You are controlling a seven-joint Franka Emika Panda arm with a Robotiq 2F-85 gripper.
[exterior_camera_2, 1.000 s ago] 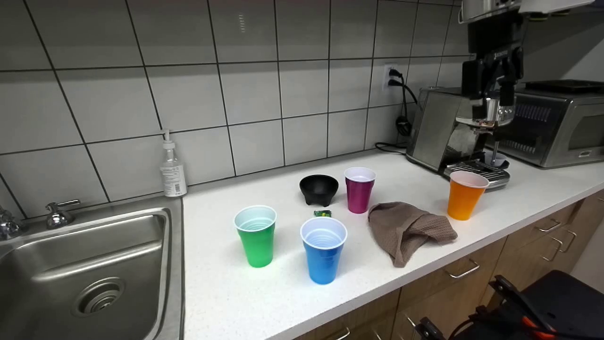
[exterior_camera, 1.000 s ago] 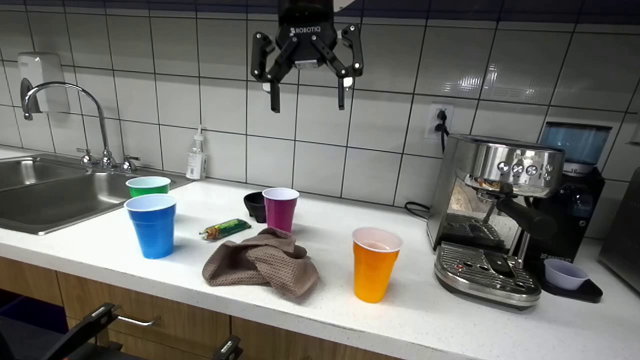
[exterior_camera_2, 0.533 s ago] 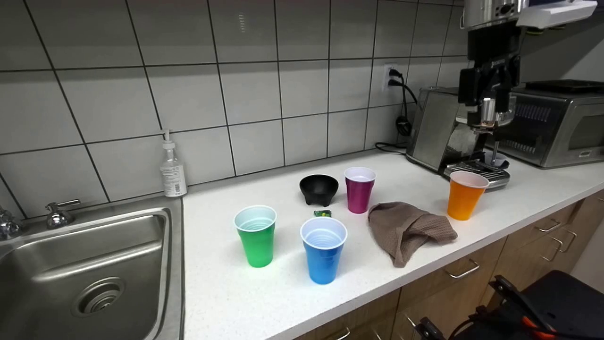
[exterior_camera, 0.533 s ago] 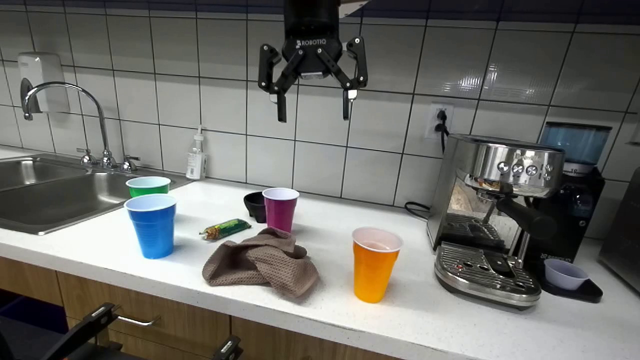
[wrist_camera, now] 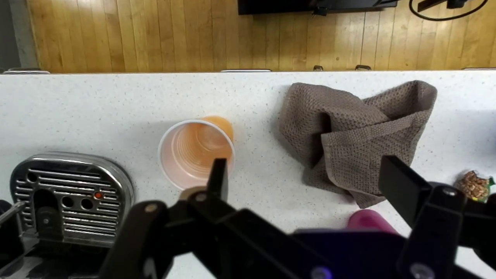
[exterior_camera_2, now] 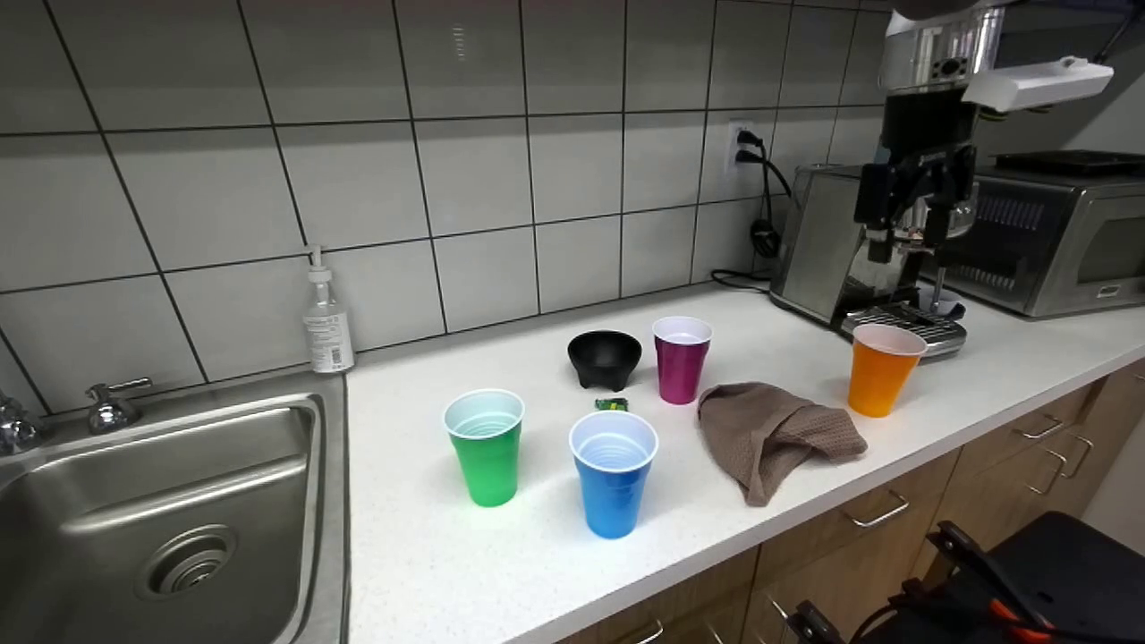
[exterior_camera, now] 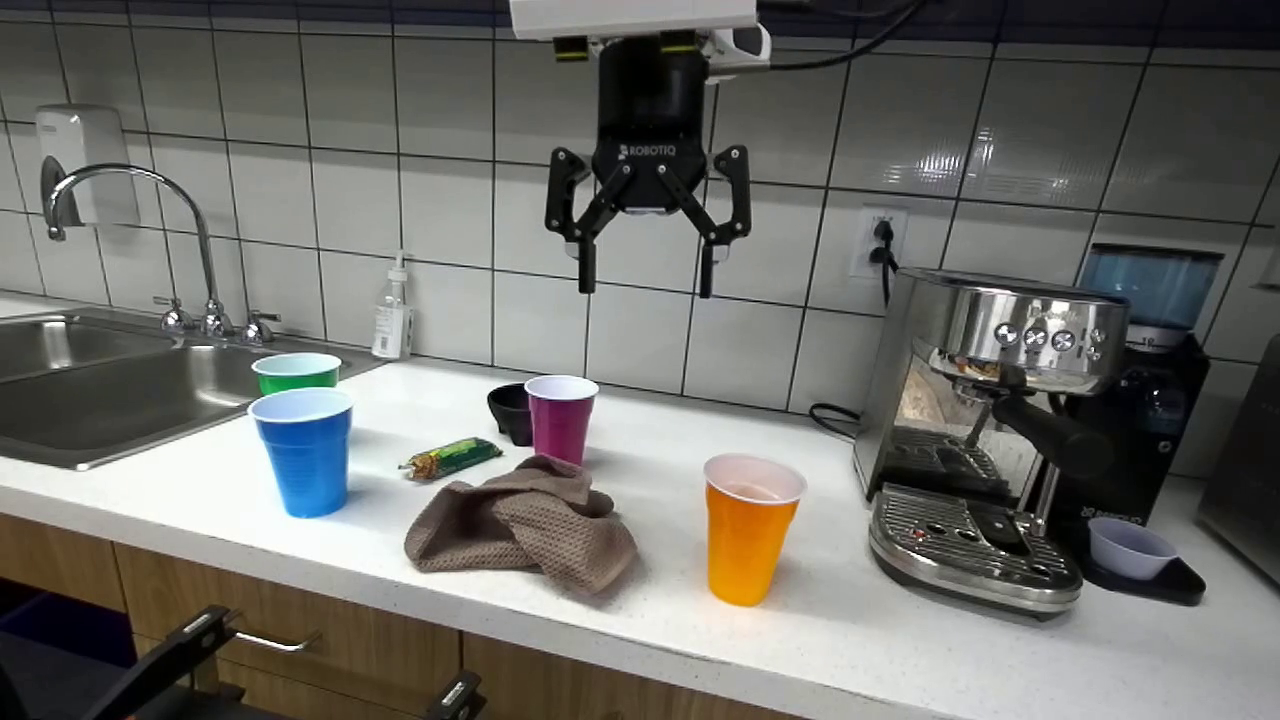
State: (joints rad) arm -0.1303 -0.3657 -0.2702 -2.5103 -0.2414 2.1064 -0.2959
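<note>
As landmark, please take the crumpled brown cloth towel (exterior_camera: 522,522), which lies on the white speckled counter (exterior_camera: 660,630). In an exterior view, from left to right, you see the blue plastic cup (exterior_camera: 304,460) standing well to the left of the towel, and the green plastic cup (exterior_camera: 297,381) behind this one. The small green snack packet (exterior_camera: 453,458) lies behind and slightly left of the towel. The round black bowl (exterior_camera: 509,410) is also behind the towel, as is the purple plastic cup (exterior_camera: 561,425), which is nearer to it.

Your black two-finger gripper (exterior_camera: 646,292) hangs high above, a little to the right of the towel; its jaws stand wide apart and hold nothing. The orange plastic cup (exterior_camera: 750,540) is upright, right of the towel; in the wrist view, these two are nearest below the fingers.

As for progress, I judge that no grasp is made: the gripper is neither down at an object nor closed on one, and nothing is lifted.
</note>
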